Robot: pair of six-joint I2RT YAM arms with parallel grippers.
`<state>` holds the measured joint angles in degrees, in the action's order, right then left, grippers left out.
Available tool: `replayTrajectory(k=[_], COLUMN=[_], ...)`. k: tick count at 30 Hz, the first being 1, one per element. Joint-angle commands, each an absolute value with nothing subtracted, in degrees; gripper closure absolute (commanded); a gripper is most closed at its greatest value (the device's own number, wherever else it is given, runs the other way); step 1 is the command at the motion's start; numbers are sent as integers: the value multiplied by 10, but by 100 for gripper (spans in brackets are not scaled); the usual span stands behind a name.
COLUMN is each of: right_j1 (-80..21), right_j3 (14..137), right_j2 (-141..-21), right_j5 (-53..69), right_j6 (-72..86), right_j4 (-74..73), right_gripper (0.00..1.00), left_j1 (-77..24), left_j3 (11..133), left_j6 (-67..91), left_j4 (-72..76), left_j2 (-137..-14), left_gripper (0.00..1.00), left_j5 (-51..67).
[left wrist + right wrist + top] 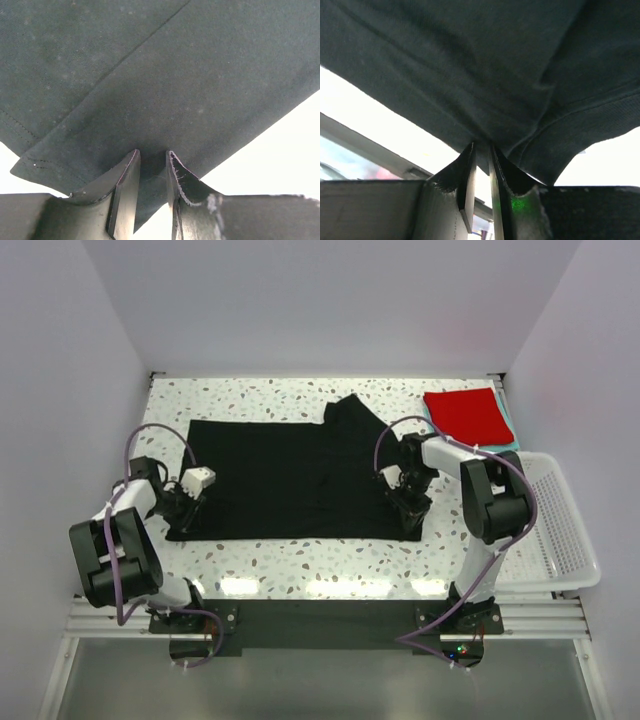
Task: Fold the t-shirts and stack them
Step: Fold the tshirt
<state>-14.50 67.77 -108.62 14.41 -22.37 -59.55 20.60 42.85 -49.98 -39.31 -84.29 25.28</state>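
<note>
The black t-shirt [290, 475] lies spread flat across the middle of the table, one sleeve sticking out at the far right. My left gripper [185, 512] is part open at its near-left edge; in the left wrist view the fingers [152, 155] stand apart over the black cloth [175, 75]. My right gripper [408, 508] is opening at the near-right edge; in the right wrist view the fingers [481, 146] stand slightly apart at the black cloth [470, 60]. The red t-shirt [468, 412] lies folded at the far right corner, on top of the teal t-shirt [511, 430], of which only a thin edge shows.
A white mesh basket [562, 530] stands at the right edge of the table, next to the right arm. The speckled tabletop [260, 395] shows around the black shirt. White walls close in the left, back and right sides.
</note>
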Motion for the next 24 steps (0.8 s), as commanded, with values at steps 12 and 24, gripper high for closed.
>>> replayTrajectory(k=[12,24], right_j1=[-116,-115], right_j3=[952,1182], right_j2=[-1092,-1276], right_j5=[276,149], right_j6=[-198,-51], right_j4=[-665,-433], right_gripper=[69,51], left_j1=[211,210], left_j3=[610,827], left_j6=[-515,-305], left_j4=[-506,-305], left_j2=[-856,-1027], left_gripper=[46,41], left_j5=[391,374])
